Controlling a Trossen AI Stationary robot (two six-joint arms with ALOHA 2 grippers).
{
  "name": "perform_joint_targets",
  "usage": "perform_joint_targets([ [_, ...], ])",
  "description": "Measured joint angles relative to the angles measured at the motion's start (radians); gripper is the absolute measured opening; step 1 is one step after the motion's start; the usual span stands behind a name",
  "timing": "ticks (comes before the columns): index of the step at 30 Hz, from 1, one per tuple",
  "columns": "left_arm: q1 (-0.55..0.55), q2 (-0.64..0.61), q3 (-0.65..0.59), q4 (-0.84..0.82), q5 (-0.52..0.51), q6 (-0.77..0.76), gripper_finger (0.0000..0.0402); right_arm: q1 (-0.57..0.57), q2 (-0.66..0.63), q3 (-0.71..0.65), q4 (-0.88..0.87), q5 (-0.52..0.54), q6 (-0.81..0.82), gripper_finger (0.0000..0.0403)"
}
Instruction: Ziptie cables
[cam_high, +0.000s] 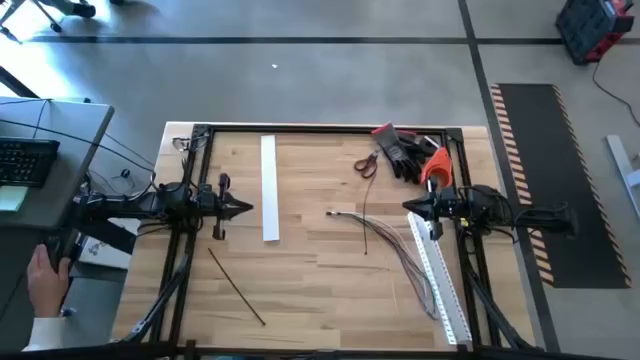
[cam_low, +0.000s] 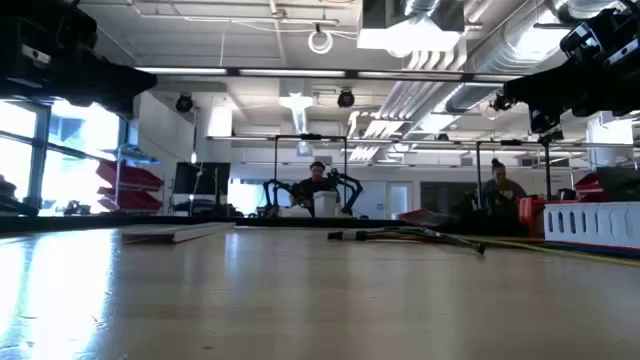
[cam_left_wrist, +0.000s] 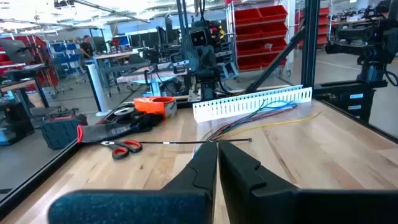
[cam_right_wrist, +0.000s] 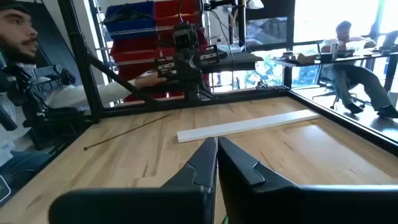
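Observation:
The cables (cam_high: 385, 240) lie loose on the wooden table right of its middle, thin grey and dark wires with a small pale connector (cam_high: 331, 212) at their far-left end; the left wrist view shows them as cables (cam_left_wrist: 249, 124) running from the white slotted channel. One ziptie (cam_high: 236, 286), a thin black strip, lies slantwise near the table's near-left part, also seen as ziptie (cam_right_wrist: 127, 132). My left gripper (cam_high: 248, 209) hovers shut above the left side, beside the flat white strip. My right gripper (cam_high: 408, 207) hovers shut above the right side, over the slotted channel's far end.
A flat white strip (cam_high: 269, 187) lies left of centre. A white slotted channel (cam_high: 436, 275) runs along the right side. Red-handled scissors (cam_high: 366, 163), dark gloves (cam_high: 403, 150) and an orange tool (cam_high: 435, 165) sit at the far right. A person's hand (cam_high: 45, 275) is left of the table.

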Motion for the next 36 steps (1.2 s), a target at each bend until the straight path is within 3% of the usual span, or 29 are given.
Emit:
perform_joint_targets([
  [36, 0.0, 0.023, 0.0, 0.0, 0.0, 0.0, 0.0, 0.0, 0.0, 0.0, 0.0, 0.0, 0.0, 0.0],
])
